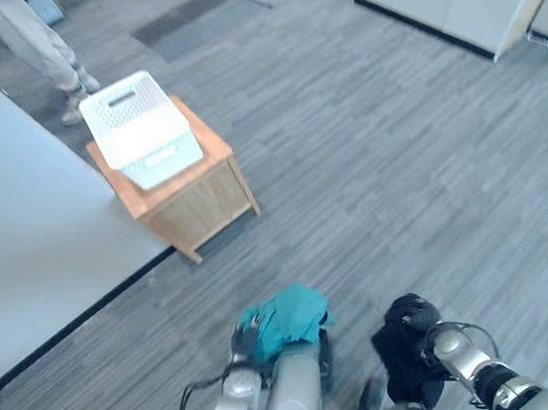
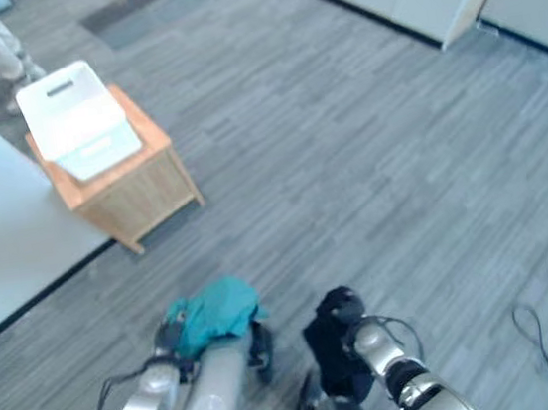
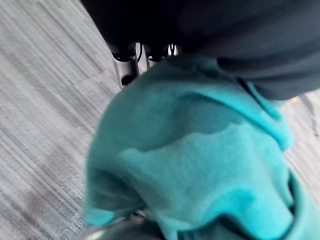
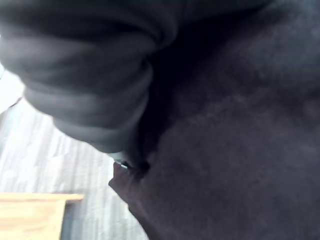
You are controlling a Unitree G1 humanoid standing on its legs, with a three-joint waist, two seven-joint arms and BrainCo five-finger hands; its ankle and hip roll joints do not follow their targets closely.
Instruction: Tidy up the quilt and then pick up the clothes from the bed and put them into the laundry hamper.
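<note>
The left hand (image 1: 243, 344), at 6 o'clock low in the head views, is closed on a teal cloth (image 1: 290, 315). The right hand (image 1: 439, 343), just beside at 5 o'clock, is holding a black cloth (image 1: 404, 347). The hamper (image 1: 140, 127) sits on a wooden surface (image 1: 198, 199) at 11 o'clock, well apart. Judged risk: on the walk over, loose folds could slip and drop to the floor (image 1: 387, 151), or miss the hamper's mouth.

hamper (image 1: 140, 127) on cabinet (image 1: 193, 197) beside wall
</note>
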